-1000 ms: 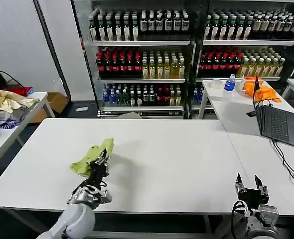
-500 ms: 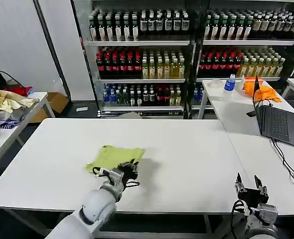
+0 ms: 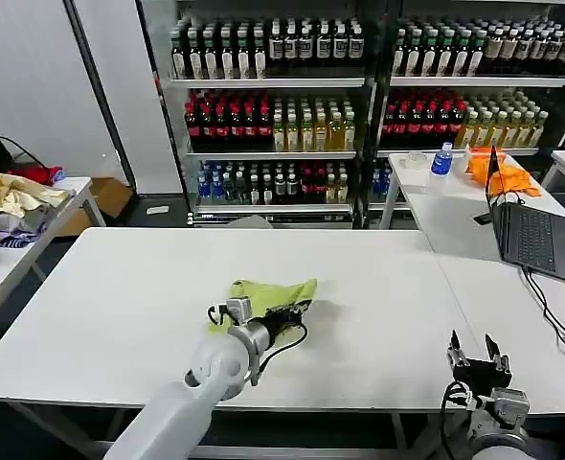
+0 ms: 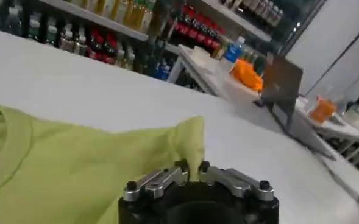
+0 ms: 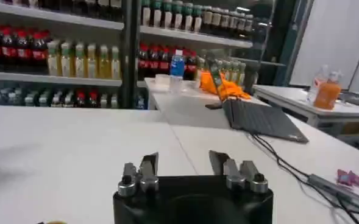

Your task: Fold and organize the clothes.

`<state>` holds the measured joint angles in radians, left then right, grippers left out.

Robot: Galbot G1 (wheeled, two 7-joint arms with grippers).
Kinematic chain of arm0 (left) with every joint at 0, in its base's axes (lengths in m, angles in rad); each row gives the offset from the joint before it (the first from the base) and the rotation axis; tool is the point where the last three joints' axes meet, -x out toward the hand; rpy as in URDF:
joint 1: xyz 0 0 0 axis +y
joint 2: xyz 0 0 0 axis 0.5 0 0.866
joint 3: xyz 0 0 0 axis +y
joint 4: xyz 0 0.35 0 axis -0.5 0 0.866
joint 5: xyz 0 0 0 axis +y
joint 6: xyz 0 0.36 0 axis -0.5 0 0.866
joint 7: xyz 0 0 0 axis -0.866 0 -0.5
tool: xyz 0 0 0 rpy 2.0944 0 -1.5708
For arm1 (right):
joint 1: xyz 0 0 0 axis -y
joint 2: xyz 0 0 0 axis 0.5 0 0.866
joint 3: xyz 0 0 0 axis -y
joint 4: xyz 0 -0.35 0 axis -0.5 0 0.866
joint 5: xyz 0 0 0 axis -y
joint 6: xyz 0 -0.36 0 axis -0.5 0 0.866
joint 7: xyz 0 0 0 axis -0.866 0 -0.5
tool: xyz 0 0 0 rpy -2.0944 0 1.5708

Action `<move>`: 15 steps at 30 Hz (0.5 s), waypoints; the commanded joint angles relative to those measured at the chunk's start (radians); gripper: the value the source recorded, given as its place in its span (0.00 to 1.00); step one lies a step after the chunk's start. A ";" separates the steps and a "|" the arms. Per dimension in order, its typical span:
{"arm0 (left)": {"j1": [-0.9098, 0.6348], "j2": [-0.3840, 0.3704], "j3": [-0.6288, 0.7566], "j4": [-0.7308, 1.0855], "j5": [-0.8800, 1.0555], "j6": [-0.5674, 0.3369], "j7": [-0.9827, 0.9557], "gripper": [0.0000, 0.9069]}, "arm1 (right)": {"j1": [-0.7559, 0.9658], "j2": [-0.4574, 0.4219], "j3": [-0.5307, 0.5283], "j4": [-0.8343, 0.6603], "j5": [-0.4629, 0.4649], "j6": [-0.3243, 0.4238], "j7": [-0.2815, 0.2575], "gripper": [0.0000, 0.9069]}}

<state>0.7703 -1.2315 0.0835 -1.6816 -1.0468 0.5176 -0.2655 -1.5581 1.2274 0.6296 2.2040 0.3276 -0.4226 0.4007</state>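
Note:
A lime yellow-green T-shirt [image 3: 266, 294] lies bunched near the middle of the white table [image 3: 359, 278]. My left gripper [image 3: 294, 312] is shut on its right edge, the arm reaching in from the front. In the left wrist view the jaws pinch a raised fold of the T-shirt [image 4: 75, 173], with the left gripper [image 4: 192, 167] closed tight on the cloth and the collar off to one side. My right gripper [image 3: 475, 351] hangs open at the table's front right edge, holding nothing; the right gripper [image 5: 183, 164] shows its fingers apart over bare table.
A laptop [image 3: 536, 240] and cables lie on the adjoining table at right, with an orange cloth [image 3: 498, 175] and a bottle farther back. Shelves of bottles [image 3: 359, 105] stand behind. A side table at left holds piled clothes [image 3: 10, 196].
My left gripper has dragged the T-shirt rightward across the table, from the front left to near the centre, spreading it flatter. The right gripper has stayed in place.

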 commanded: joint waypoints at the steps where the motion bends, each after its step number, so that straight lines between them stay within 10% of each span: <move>1: -0.040 -0.054 0.000 0.062 -0.114 -0.120 0.027 1.00 | 0.016 0.002 -0.011 -0.010 0.007 0.009 -0.008 1.00; 15: 0.265 0.165 -0.251 -0.241 0.104 -0.234 0.072 1.00 | 0.296 0.040 -0.244 -0.143 0.213 -0.007 0.017 1.00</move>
<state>0.8317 -1.2057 0.0025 -1.7418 -1.1025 0.3761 -0.2111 -1.4691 1.2425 0.5498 2.1615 0.3956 -0.4145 0.3977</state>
